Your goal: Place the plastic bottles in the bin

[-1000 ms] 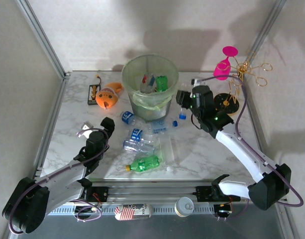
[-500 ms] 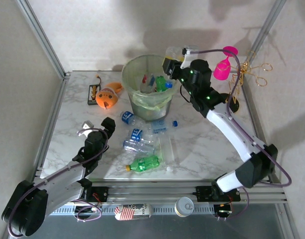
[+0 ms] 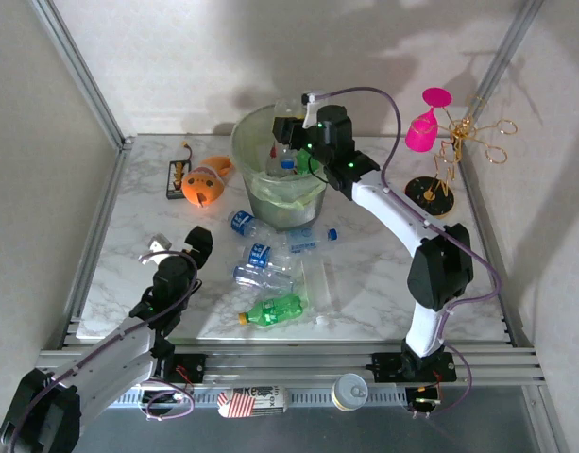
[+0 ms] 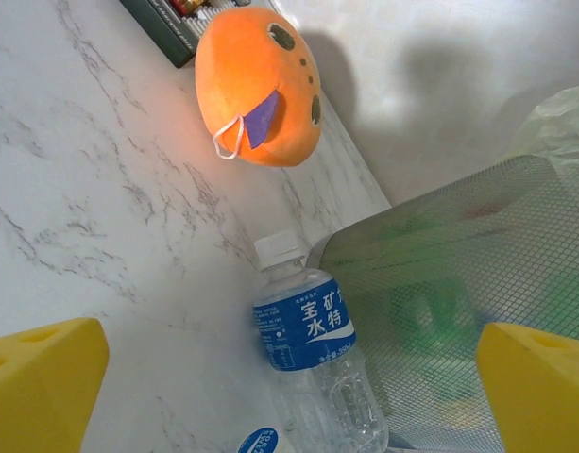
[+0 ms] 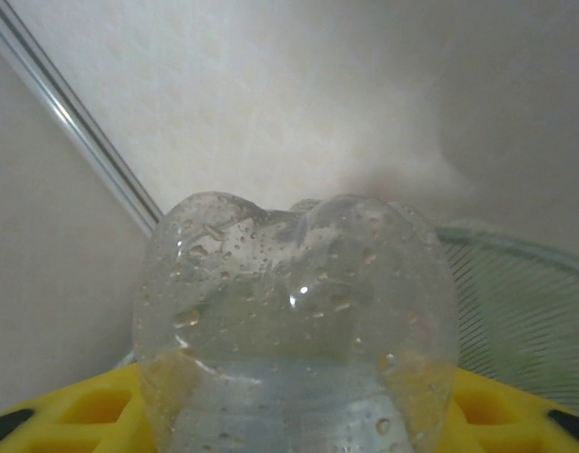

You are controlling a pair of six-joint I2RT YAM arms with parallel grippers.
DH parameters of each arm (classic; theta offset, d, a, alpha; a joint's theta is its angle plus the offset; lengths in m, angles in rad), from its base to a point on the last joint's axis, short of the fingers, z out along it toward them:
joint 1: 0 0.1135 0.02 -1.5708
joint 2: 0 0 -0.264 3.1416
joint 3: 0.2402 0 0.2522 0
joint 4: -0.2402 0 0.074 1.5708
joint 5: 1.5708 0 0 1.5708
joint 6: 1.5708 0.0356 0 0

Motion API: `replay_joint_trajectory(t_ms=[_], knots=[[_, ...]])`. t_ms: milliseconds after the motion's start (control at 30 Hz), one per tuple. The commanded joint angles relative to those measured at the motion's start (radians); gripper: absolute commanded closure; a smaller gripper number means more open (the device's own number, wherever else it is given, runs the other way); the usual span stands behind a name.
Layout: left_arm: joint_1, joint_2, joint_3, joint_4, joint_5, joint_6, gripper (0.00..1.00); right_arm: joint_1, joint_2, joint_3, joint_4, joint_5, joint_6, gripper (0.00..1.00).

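the right gripper [image 3: 291,128] is clenched on a small clear plastic bottle [image 5: 297,311] beaded with droplets. it hangs above the mouth of the tall round pale-green translucent plastic bin [image 3: 244,142], so the step in hand reads as the drop. to do it well, i would bring the bottle's whole length inside the rim line before letting go, spread the jaws wide in one move so neither pad drags it sideways, then lift straight up, clear of the light green bag liner [image 3: 287,200]. the left gripper [image 3: 176,247] rests released in front of the bin and to its left, gripping nothing. more bottles lie on the marble-patterned table [image 3: 412,283] in front of the bin: a clear bottle with a blue-white label [image 3: 242,223] just beside its wall, three more clear bottles [image 3: 259,255] farther out, and a green bottle with a yellow-orange cap [image 3: 275,309] farthest from it, so the task looks far from done. the right wrist view shows the grip itself, base outward between yellow pads [image 5: 72,415], with the bin's rim [image 5: 525,311] to the right. from above i cannot tell the held bottle from those inside the bin. the left wrist view shows the clear bottle with a blue-white label [image 4: 313,349] lying against or just beside the bin wall [image 4: 431,236], with the round orange plush toy [image 4: 261,85] left of the bin. the top view adds the count of what remains.
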Motion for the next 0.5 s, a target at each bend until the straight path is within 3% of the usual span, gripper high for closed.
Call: replay_joint_trajectory(t_ms=[0, 67, 200, 267, 467], knots=[[0.011, -0.026, -0.014, -0.041, -0.023, 0.006, 0.0, 0.015, 0.027, 0.06, 0.009, -0.039, 0.024, 0.48], [0.011, -0.033, -0.014, -0.045, -0.022, 0.01, 0.0, 0.016, 0.037, 0.064, 0.01, -0.041, 0.028, 0.45], [0.014, -0.041, -0.014, -0.051, -0.015, 0.01, 0.0, 0.017, 0.041, 0.081, 0.003, -0.041, 0.031, 0.2], [0.015, -0.043, -0.013, -0.053, -0.011, 0.008, 0.01, 0.017, 0.032, 0.088, 0.001, -0.035, 0.025, 0.12], [0.015, -0.047, -0.002, -0.062, -0.002, 0.004, 0.0, 0.017, -0.033, 0.063, 0.007, -0.013, -0.005, 0.05]])
